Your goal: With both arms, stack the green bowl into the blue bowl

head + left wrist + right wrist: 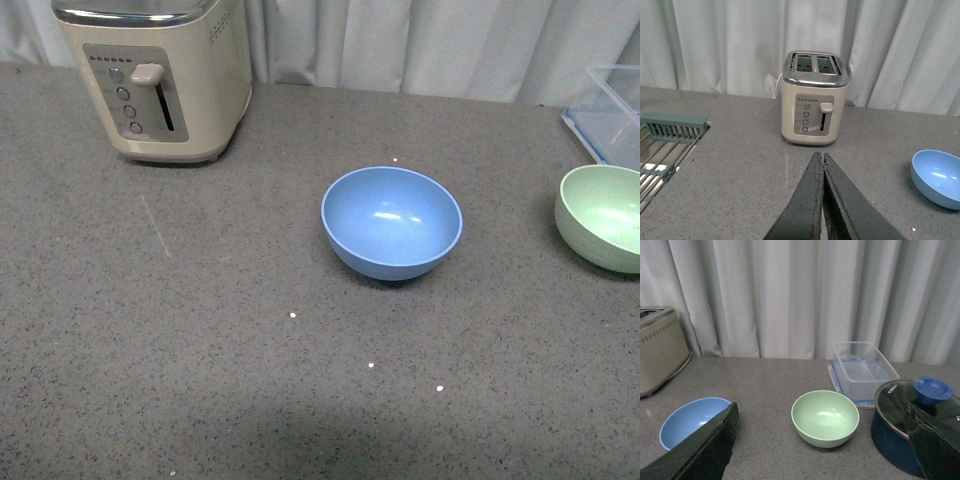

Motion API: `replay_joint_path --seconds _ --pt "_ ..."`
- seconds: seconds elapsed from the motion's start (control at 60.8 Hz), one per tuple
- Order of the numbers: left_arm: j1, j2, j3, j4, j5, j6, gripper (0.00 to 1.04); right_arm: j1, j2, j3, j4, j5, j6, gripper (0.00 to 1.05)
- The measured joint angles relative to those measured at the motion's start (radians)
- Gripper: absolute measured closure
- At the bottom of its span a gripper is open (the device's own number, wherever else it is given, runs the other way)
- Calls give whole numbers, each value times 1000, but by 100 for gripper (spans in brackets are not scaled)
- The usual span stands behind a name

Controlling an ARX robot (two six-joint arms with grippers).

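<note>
The blue bowl (392,221) stands upright and empty in the middle of the grey counter. The green bowl (603,216) stands upright at the right edge of the front view, partly cut off. Neither arm shows in the front view. In the right wrist view the green bowl (825,417) lies ahead between the wide-open fingers of my right gripper (822,427), with the blue bowl (690,421) to its side. In the left wrist view my left gripper (820,159) is shut and empty above the counter, and the blue bowl (938,177) is off to one side.
A cream toaster (160,75) stands at the back left. A clear plastic container (615,112) sits behind the green bowl. A dark blue pot with a glass lid (912,422) stands beside the green bowl. A dish rack (665,145) lies beyond the toaster's side. White curtains hang behind.
</note>
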Motion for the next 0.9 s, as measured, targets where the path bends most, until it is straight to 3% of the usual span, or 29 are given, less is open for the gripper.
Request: replay_joint_path --seconds 0.099,0.164,0.247,0.378,0.51,0.608,0.756,0.904 --pt "0 0 0 0 0 -1 100 0 0 0 0 0 0 9" --pt "0 0 0 0 0 0 90 1 4 2 -8 10 -2 9" --pt "0 -1 0 0 0 0 74 3 131 58 -142 71 0 9" --pt "0 -3 0 -2 0 0 48 -11 568 158 -21 -25 -20 9" --pt "0 -3 0 -2 0 0 23 -46 1006 303 118 -175 -183 9" --pt "0 -3 0 -2 -1 0 7 -85 1206 419 103 -244 -304 9" --pt "0 -3 0 -2 -1 3 6 -118 1440 623 0 -311 -488 9" --pt "0 -3 0 -2 -1 3 6 -126 1596 782 -100 -316 -644 9"
